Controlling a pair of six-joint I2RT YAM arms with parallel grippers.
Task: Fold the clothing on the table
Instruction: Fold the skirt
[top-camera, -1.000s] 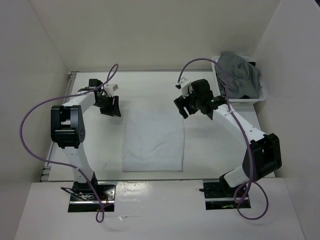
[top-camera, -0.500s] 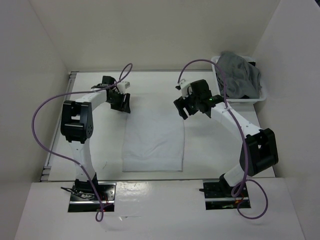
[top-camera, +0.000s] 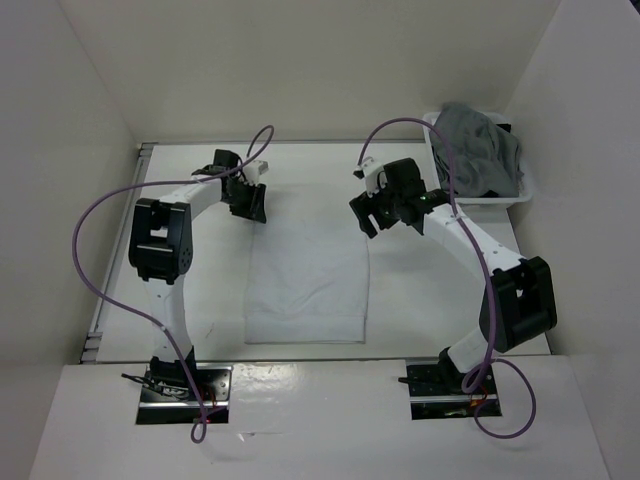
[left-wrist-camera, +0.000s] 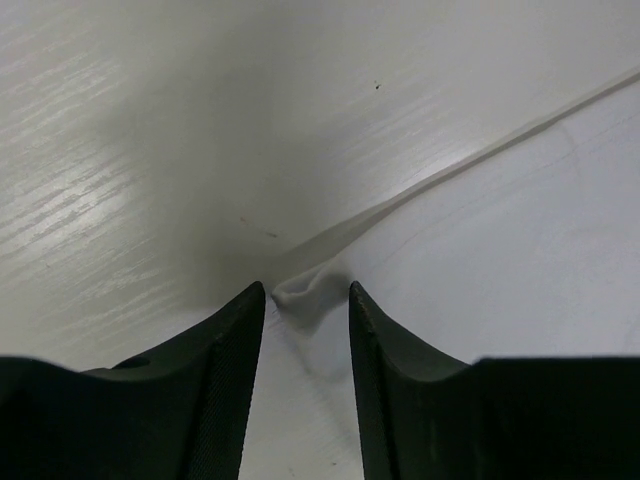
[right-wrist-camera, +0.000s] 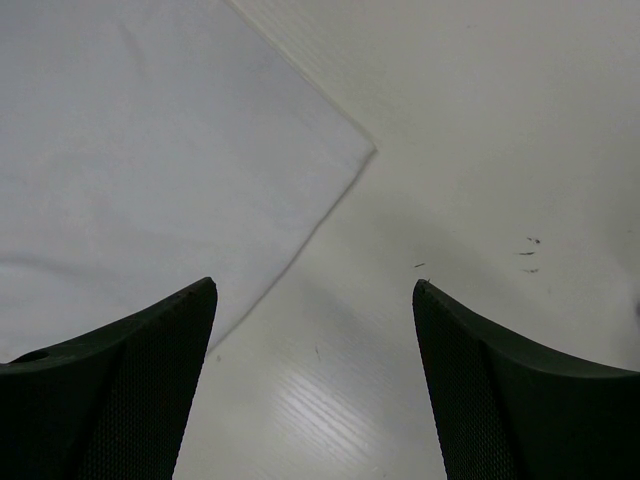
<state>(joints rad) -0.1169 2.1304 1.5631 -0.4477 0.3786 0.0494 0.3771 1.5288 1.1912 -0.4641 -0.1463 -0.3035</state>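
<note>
A pale white rectangular folded fabric garment (top-camera: 308, 280) lies flat in the middle of the large flat white worktop (top-camera: 420, 300), between the two arms.

The left gripper (top-camera: 249, 203) is down at the garment's far left corner. In the left wrist view its black fingers (left-wrist-camera: 225, 370) stand partly spread. The corner of the garment (left-wrist-camera: 310, 290) is bunched up in the gap between them, and no firm pinch shows.

The right gripper (top-camera: 368, 216) is at the garment's far right corner. In the right wrist view its fingers (right-wrist-camera: 150, 380) are spread wide and hold nothing. The garment's corner (right-wrist-camera: 340, 150) lies ahead of the gap, with the cloth running under the left finger and bare worktop (right-wrist-camera: 500, 150) under the right one.

A white plastic basket (top-camera: 480, 203) with grey clothing (top-camera: 480, 145) heaped in it sits at the far right corner of the worktop, well apart from the garment.
</note>
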